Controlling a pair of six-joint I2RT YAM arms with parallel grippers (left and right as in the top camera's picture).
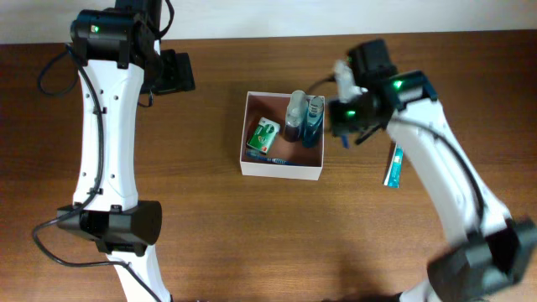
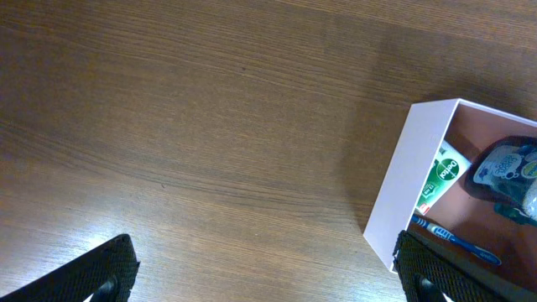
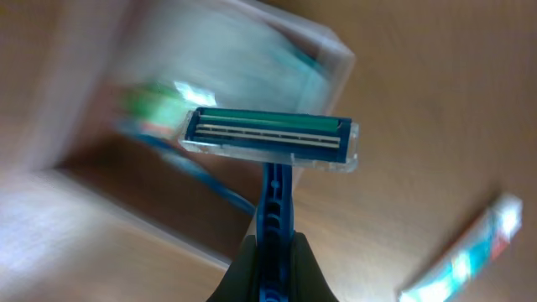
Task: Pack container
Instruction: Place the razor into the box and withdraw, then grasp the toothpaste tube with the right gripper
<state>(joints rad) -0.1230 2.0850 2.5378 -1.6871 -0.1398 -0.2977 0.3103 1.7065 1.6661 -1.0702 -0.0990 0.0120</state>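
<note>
The container [image 1: 281, 171] is a square white box with a pinkish inside, at the table's middle. It holds a green-and-white soap box, a dark bottle [image 1: 294, 117], a blue bottle [image 1: 313, 117] and a blue toothbrush [image 1: 273, 159]. My right gripper [image 1: 344, 85] is shut on a blue razor [image 3: 273, 138] by its handle, head up, just right of the box's far right corner. The box [image 3: 143, 205] is blurred in the right wrist view. My left gripper [image 2: 268, 277] is open and empty, left of the box wall [image 2: 403, 184]. It also shows in the overhead view [image 1: 176, 74].
A blue-and-white toothpaste tube [image 1: 393, 165] lies on the wood table to the right of the box. It also shows in the right wrist view [image 3: 470, 252]. The left arm's base stands at the front left [image 1: 117, 226].
</note>
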